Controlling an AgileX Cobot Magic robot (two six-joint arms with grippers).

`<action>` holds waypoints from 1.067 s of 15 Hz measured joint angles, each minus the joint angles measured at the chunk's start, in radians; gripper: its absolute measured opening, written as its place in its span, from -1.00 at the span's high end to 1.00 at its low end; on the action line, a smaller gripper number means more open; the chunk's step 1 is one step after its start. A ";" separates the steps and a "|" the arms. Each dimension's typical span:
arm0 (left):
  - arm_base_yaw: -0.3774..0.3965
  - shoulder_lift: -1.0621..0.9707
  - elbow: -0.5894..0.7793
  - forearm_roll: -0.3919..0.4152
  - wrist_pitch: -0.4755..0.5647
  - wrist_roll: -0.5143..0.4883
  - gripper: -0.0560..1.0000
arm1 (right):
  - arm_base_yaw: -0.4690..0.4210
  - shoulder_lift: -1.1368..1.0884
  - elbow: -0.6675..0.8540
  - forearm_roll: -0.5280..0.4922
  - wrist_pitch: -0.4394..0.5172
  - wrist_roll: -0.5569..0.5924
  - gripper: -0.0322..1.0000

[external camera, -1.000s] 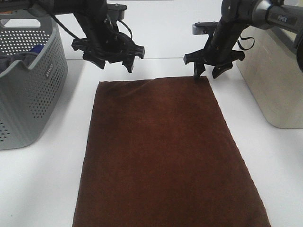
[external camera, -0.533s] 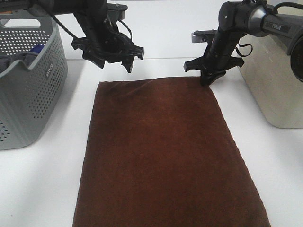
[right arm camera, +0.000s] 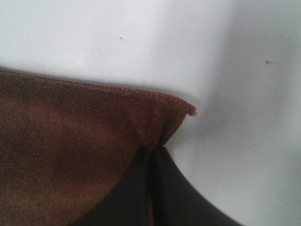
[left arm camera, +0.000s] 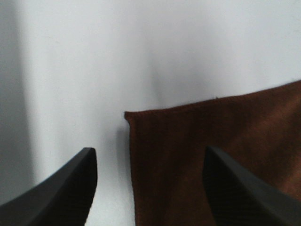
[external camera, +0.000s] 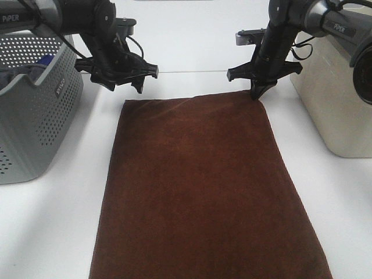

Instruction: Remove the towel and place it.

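Pinching a towel [external camera: 200, 186] corner, right end effector [external camera: 257, 94] (near edge cropped)

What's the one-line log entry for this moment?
stage: grasping corners | right hand: shut on towel far-right corner | left hand: open, over far-left corner, no grip | towel: flat on table

Robot lab or test bench, laid out for laundry handling. Bare white table [external camera: 58, 232] against a plain white wall [external camera: 192, 35]. Two black robot arms, left arm [external camera: 87, 14] and right arm [external camera: 296, 14], reaching in from either side, each lettered PIPER. Grey perforated laundry basket [external camera: 35, 116] at the left, beige bin [external camera: 337, 104] at the right, brown towel [external camera: 197, 186] spread flat between them. Even indoor light.
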 joint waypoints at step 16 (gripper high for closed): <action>0.016 0.186 -0.174 -0.039 0.022 0.054 0.88 | 0.000 0.000 -0.003 -0.002 0.000 0.000 0.94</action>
